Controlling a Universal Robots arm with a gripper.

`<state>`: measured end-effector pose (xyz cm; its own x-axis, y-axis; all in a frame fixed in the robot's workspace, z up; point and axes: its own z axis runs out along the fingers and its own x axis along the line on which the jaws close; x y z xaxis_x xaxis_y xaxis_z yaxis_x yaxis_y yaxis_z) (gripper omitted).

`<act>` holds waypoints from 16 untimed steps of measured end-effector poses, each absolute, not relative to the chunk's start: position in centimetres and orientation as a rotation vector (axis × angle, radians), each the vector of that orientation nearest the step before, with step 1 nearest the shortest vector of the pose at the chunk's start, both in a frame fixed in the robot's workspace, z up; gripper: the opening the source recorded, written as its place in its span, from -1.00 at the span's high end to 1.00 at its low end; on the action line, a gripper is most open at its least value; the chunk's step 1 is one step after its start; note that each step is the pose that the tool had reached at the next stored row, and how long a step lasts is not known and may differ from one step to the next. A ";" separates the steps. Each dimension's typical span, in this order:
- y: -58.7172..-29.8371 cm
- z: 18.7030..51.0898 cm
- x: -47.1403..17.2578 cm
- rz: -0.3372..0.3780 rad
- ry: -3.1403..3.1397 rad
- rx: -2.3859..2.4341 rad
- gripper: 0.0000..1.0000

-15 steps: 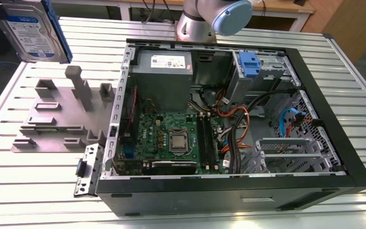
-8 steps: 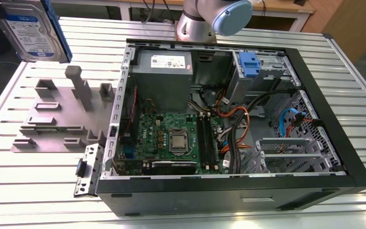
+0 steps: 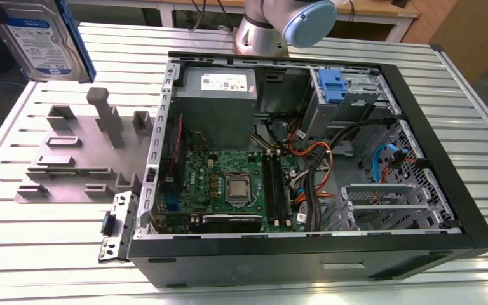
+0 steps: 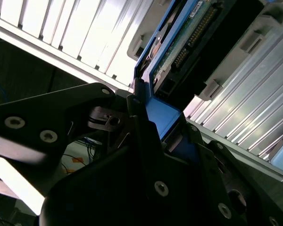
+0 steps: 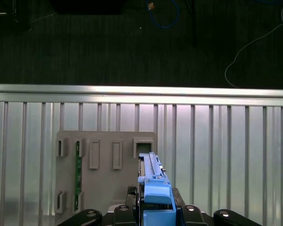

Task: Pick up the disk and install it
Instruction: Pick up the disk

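Top corner on the exterior view's left: flat rectangular silver disk [image 3: 36,35] with white-and-blue label and blue plastic side rails. It is upright, label toward the camera, up off the slatted aluminium desk [image 3: 58,267]. It sits apart from the grey slotted fixture plate [image 3: 74,168] below it and well apart from the open black computer case [image 3: 312,244].

Jaws are clamped on the disk. In the second wrist view the black jaws close on the blue rail end, with the disk's circuit-board side and connector row facing that camera. In the first wrist view the disk is edge-on, running out from the jaws over the fixture plate, by the square pocket at the plate's corner. Can't tell from that view whether disk and plate touch. A thin green board [image 5: 78,172] stands in one of the plate's slots.

Inside the case: green motherboard [image 3: 227,184] on the floor of it and a grey metal box with a white sticker [image 3: 214,101] against the far wall. A tall blue plastic clip [image 3: 333,86] sits in the drive bay near that box, with orange and black cables between them. The silver-and-blue arm segment [image 3: 282,25] stands just behind the case's far wall. The first wrist view has dark floor [image 5: 132,42] with loose cables past the desk edge.
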<state>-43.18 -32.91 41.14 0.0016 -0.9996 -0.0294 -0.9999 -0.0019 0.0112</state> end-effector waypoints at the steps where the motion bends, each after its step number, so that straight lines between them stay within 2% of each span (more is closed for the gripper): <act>1: -32.9 41.2 -43.2 0.045 2.210 -2.214 0.27; 16: -32.9 41.8 -43.2 0.045 2.210 -2.214 0.27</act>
